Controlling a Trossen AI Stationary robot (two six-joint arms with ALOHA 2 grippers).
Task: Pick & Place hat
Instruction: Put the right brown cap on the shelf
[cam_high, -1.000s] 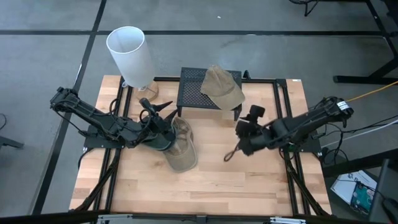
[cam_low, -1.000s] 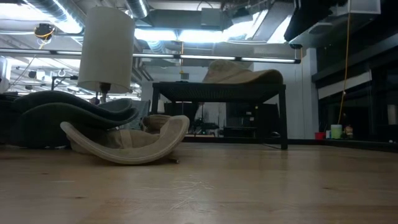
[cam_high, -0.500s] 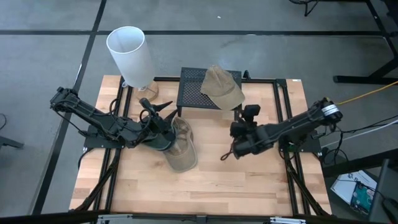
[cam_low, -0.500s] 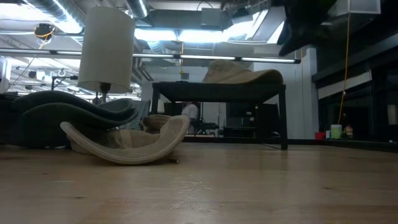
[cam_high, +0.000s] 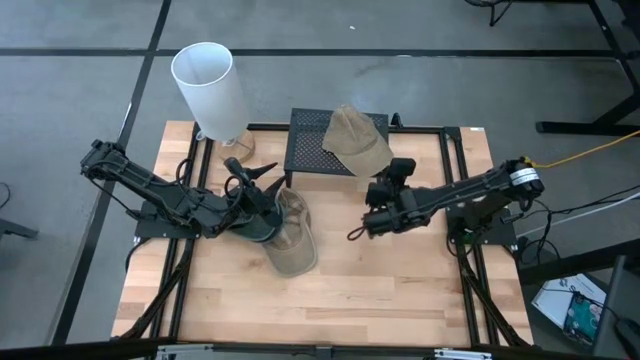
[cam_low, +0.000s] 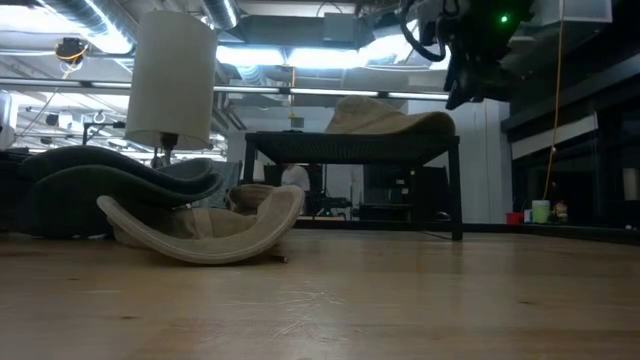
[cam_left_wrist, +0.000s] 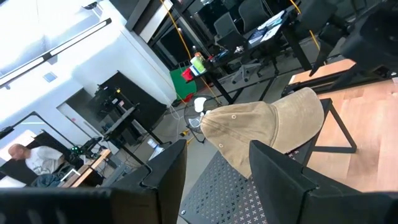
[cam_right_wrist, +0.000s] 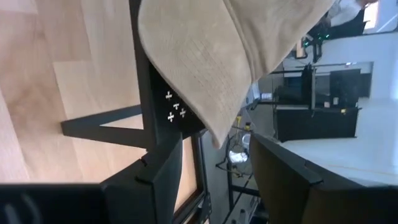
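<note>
Hovering open-fingered, the right gripper sits just below the hat already resting on the black rack; the left gripper is empty above a second hat lying on the table, unplaced.

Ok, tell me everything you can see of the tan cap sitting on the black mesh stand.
The tan fabric cap rests crown up on the black perforated metal stand at the table's far edge. It has a rounded, slightly slumped crown with a button on top and stitched panels. It sits on the stand's right end, its brim overhanging the stand's front right corner. Only the stand touches it; the right gripper hovers just in front, apart from it, pointing its way.
</note>
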